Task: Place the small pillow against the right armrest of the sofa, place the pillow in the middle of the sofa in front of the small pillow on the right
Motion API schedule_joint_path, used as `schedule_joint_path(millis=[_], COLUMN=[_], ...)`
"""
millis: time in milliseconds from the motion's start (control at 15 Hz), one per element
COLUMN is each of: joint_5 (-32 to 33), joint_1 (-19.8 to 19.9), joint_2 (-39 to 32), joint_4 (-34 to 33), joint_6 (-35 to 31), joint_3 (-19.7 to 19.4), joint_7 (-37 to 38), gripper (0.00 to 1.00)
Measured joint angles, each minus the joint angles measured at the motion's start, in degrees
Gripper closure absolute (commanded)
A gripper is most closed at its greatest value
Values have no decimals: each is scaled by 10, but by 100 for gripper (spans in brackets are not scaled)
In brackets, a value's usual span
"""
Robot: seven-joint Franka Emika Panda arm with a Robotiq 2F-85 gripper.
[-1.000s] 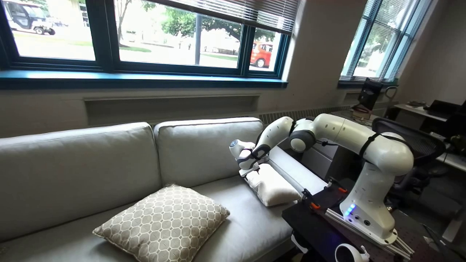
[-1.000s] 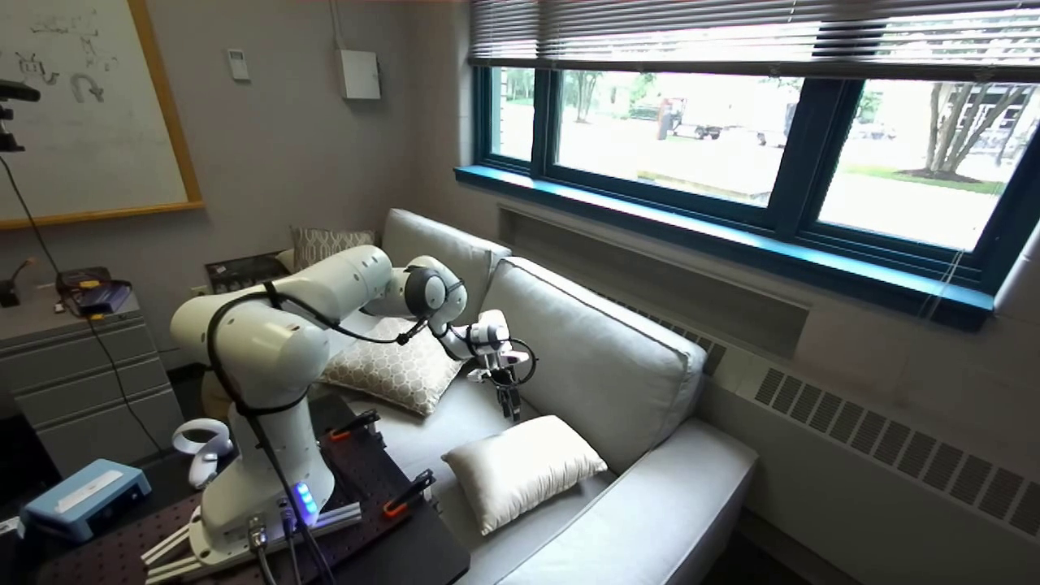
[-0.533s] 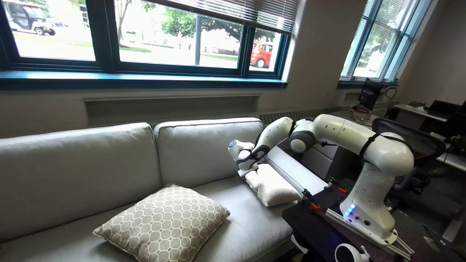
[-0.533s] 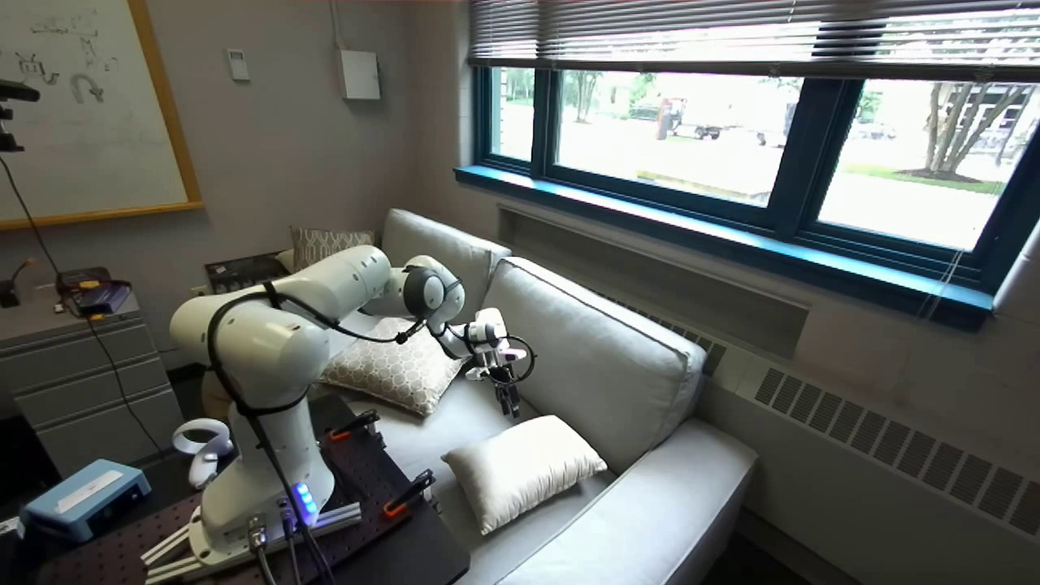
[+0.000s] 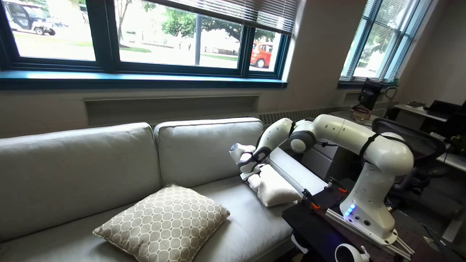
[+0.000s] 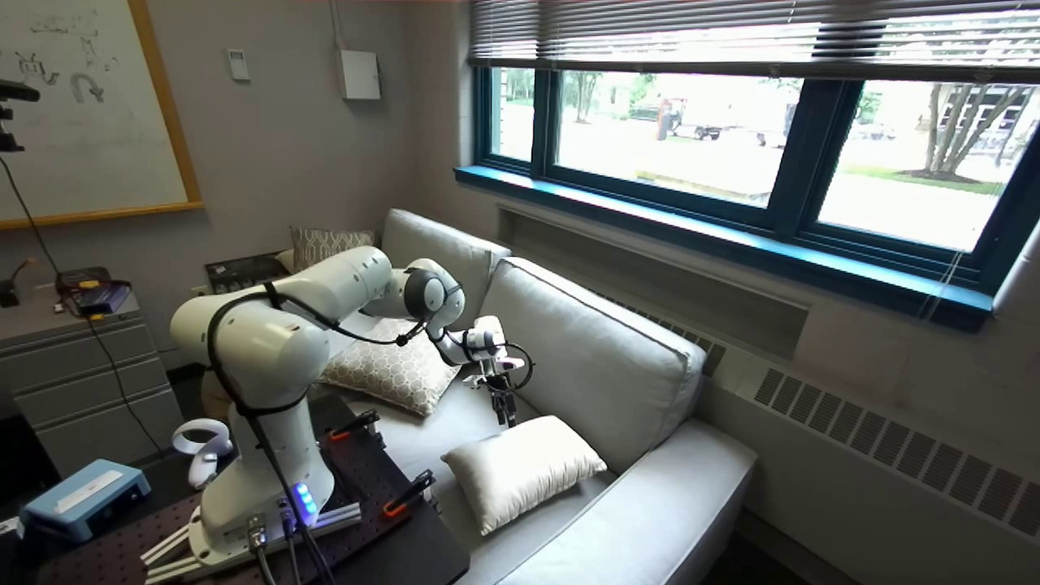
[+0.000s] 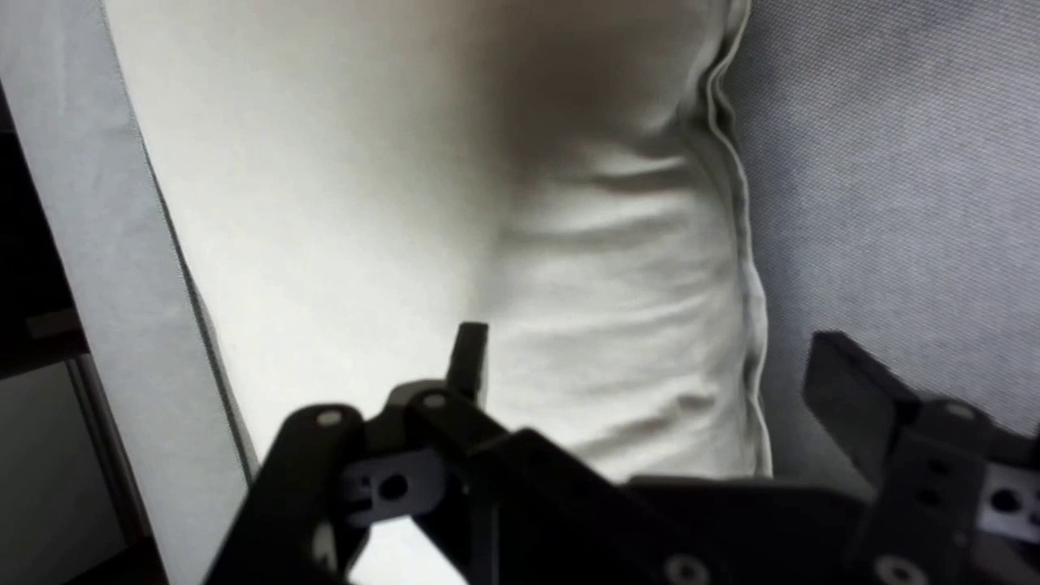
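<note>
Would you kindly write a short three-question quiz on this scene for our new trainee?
1. Multiple choice: What covers the large pillow? A) stripes; B) a lattice pattern; C) no pattern at all.
2. True or false: In the wrist view, the jaws are clamped shut.
3. Short answer: Which pillow lies nearest the armrest?

Key:
1. B
2. False; they stand well apart.
3. The small pillow, plain and off-white.
</note>
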State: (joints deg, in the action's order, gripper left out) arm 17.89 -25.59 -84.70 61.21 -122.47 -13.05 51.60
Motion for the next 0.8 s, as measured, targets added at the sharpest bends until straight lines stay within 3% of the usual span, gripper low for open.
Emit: schedule_joint_path(millis=[400, 800], joint_5=[4, 21], joint_1=[6, -13], joint_2=[8, 2], joint_4=[15, 31], joint_6=[-16, -16], joint_3=[-28, 13], joint_7=[9, 7], gripper=[0, 0])
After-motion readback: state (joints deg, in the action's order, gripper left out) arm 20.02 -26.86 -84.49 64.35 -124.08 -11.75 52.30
